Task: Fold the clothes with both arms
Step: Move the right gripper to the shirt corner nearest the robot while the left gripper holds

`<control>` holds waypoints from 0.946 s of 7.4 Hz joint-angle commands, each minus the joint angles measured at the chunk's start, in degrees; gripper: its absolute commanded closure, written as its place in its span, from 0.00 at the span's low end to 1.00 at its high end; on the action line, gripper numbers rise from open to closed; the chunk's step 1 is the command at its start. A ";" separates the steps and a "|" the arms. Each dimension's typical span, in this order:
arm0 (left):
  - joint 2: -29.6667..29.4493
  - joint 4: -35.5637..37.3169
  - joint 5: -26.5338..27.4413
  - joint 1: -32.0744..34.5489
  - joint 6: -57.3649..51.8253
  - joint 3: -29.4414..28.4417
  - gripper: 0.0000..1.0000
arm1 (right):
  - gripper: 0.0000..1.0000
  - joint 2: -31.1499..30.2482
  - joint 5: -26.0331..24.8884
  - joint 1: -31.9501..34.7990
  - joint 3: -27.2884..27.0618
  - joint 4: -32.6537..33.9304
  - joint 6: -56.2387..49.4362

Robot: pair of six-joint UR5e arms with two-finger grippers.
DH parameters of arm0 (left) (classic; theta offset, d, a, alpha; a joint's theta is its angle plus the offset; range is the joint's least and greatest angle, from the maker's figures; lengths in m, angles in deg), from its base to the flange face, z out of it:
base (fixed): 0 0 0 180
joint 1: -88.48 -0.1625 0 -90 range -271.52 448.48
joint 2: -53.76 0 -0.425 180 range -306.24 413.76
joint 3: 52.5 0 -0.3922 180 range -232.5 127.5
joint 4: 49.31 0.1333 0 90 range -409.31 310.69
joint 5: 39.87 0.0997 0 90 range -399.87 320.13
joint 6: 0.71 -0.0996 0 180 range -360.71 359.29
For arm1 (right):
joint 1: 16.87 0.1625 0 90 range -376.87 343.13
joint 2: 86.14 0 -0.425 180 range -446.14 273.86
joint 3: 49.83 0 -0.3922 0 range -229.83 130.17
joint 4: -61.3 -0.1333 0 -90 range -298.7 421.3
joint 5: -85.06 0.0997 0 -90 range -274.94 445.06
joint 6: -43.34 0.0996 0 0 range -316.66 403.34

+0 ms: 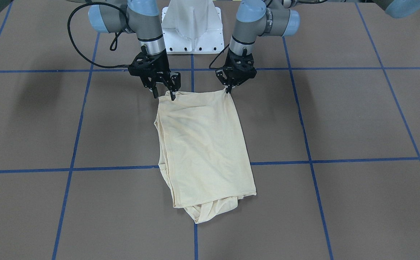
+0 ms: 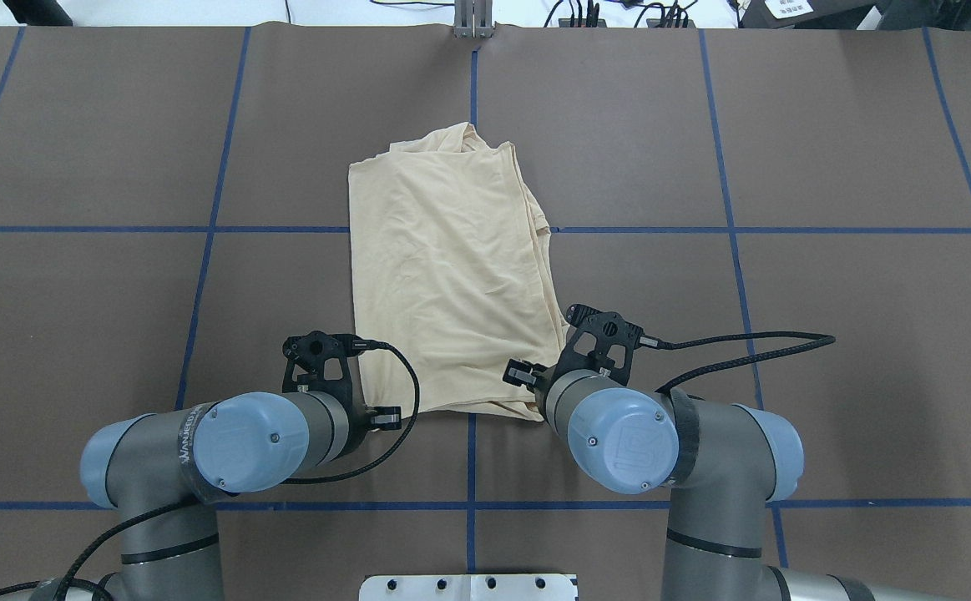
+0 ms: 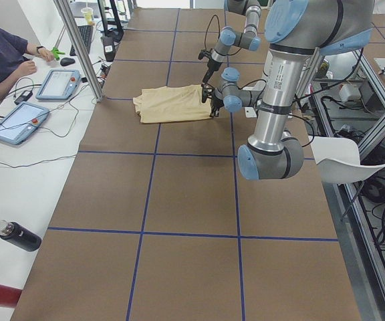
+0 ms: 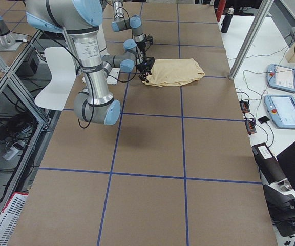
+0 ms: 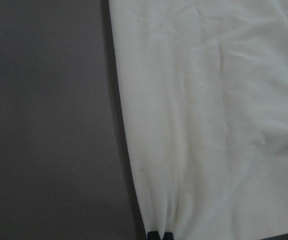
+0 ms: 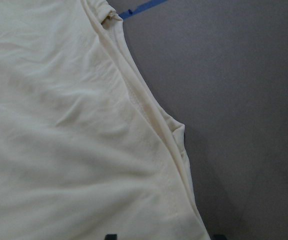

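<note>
- In the front-facing view, the T-shirt (image 1: 204, 144) is seen lying flat on the table (image 1: 340, 119) as a narrow folded rectangle, with loose fabric bunched at the end away from the robot
- There the left gripper (image 1: 228, 90) is pressed together on one near corner of the cloth, while the right gripper (image 1: 164, 95) is spread, its fingers straddling the other near corner with nothing pinched
- In the overhead view the shirt is found at mid-table, just ahead of both arms and across a blue grid line (image 2: 786, 227); both grippers are visible at its near edge
- In the two side views the shirt is shown small and low on the table, and no jaw state can be judged from them
- In the left wrist view, two dark fingertips (image 5: 155, 235) are seen closed together on the cloth edge, and the fabric is puckered towards them
- In the right wrist view, the tips are set well apart at the bottom edge, with several stacked hem layers between them
- The fabric is judged thin, light and limp: sagging between two holds is to be expected, and layers may slide apart
- A hold is best taken at the near corners, with every layer gathered in each pinch
</note>
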 commanded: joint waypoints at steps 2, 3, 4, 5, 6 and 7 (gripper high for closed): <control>0.04 0.00 0.25 0.00 0.10 -0.12 1.00 | 0.39 0.73 -0.89 -1.84 -0.05 2.50 10.81; -0.05 0.00 0.26 0.00 0.10 -0.12 1.00 | 0.39 0.82 -1.94 -2.37 0.30 2.50 11.77; 0.04 -0.09 0.17 0.00 0.01 -0.12 1.00 | 0.39 0.91 -2.38 -2.63 0.56 2.50 11.87; -0.05 -0.09 0.08 0.00 0.01 -0.12 1.00 | 0.39 1.26 -2.56 -2.90 1.35 2.50 12.83; -0.13 -0.09 0.08 0.00 0.01 -0.03 1.00 | 0.39 1.69 -3.61 -3.16 2.14 2.50 13.71; -0.13 -0.18 -0.01 0.00 0.01 -0.12 1.00 | 0.39 1.70 -3.79 -3.51 2.49 2.50 13.80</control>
